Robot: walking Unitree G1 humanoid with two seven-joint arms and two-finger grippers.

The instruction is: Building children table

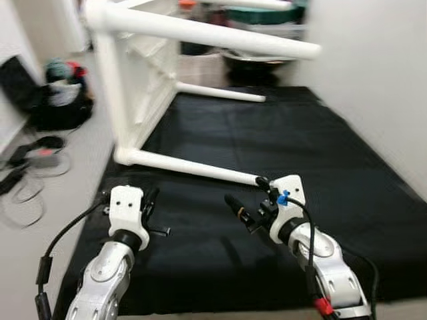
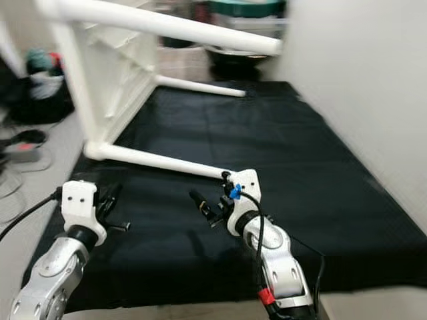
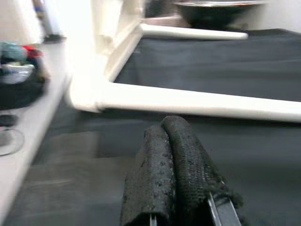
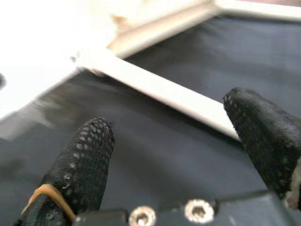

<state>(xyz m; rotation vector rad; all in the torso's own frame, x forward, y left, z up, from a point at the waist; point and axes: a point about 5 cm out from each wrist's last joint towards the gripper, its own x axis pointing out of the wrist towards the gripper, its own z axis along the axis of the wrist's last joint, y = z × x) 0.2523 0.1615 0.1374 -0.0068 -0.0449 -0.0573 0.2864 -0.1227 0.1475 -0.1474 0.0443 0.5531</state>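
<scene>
The white children's table point(image 1: 133, 80) lies on its side on the black mat point(image 1: 280, 167). The right tool point(image 1: 248, 198) hangs wide open at the tip of the table's lower leg point(image 1: 193, 167), holding nothing. Beside that leg, the left tool point(image 1: 152, 208) is pressed closed, empty.

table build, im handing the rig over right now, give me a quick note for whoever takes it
Left gripper: fingers shut together, holding nothing, hovering over the black mat just short of the table's near leg.
Right gripper: fingers open, empty, at the free end of the near leg, not closed on it.
White children's table: lying on its side on the mat, top facing the robot's left, legs pointing right.
Done: four legs appear attached, though the far ones are partly hidden.
Left: table is not yet upright; probably grip the near leg and tip it onto its feet. Leg tightness cannot be judged.
</scene>
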